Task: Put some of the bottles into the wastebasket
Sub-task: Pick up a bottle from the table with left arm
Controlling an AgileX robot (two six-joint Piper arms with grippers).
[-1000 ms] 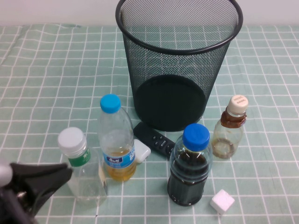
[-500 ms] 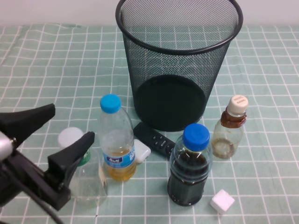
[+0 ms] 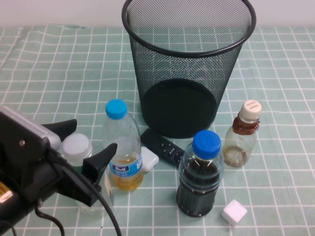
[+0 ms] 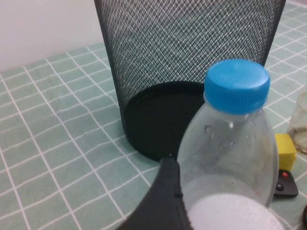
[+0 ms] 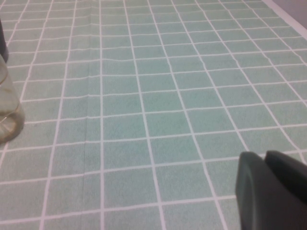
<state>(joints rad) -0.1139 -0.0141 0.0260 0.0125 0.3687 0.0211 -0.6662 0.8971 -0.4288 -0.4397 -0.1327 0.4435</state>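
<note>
The white-capped bottle (image 3: 76, 146) stands at the front left; its body is mostly hidden behind my left arm. My left gripper (image 3: 82, 143) is open, with one finger on each side of that bottle's neck. In the left wrist view the white cap (image 4: 230, 215) lies close beside one black finger (image 4: 160, 201). The squat cream-capped bottle (image 3: 242, 137) stands at the right, untouched. The black mesh wastebasket (image 3: 189, 54) stands behind the bottles and also shows in the left wrist view (image 4: 192, 48). My right gripper (image 5: 271, 191) is shut and empty, low over the cloth, outside the high view.
A blue-capped bottle of yellow liquid (image 3: 122, 147) stands right next to the white-capped bottle. A blue-capped bottle of dark liquid (image 3: 199, 177), a black remote (image 3: 162, 146), a small white object (image 3: 149, 159) and a white cube (image 3: 234, 212) stand in front of the wastebasket.
My left arm has come further in from the front left. Its open fingers now straddle the white-capped bottle. The bottles have not moved.
</note>
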